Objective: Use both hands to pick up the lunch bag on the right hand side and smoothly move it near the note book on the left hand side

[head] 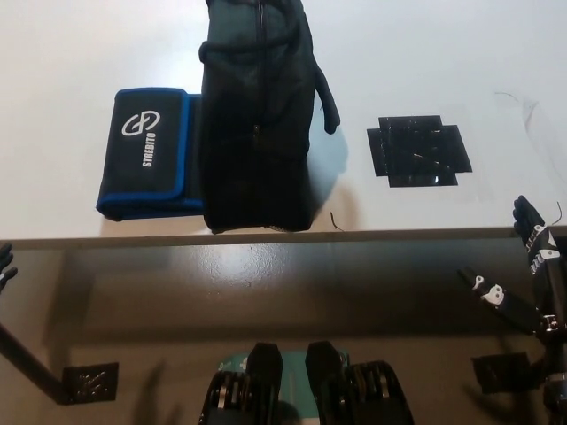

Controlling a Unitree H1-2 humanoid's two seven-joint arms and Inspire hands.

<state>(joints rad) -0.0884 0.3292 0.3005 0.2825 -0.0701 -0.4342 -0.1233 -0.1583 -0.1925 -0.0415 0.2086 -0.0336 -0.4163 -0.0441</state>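
Observation:
The black lunch bag (pixel 257 124) stands on the white table (pixel 443 53), its long side running away from me and its strap hanging off the right side. It touches and partly covers the right edge of the black notebook (pixel 146 150) with the blue border and white logo. My right hand (pixel 534 266) is at the table's front edge at the far right, open, fingers spread, holding nothing. Of my left hand (pixel 4 262) only some fingertips show at the left picture edge, below the table edge.
A square of black tape (pixel 418 150) marks the table to the right of the bag. The table's front edge (pixel 266 236) runs across the middle of the picture, with the floor below it.

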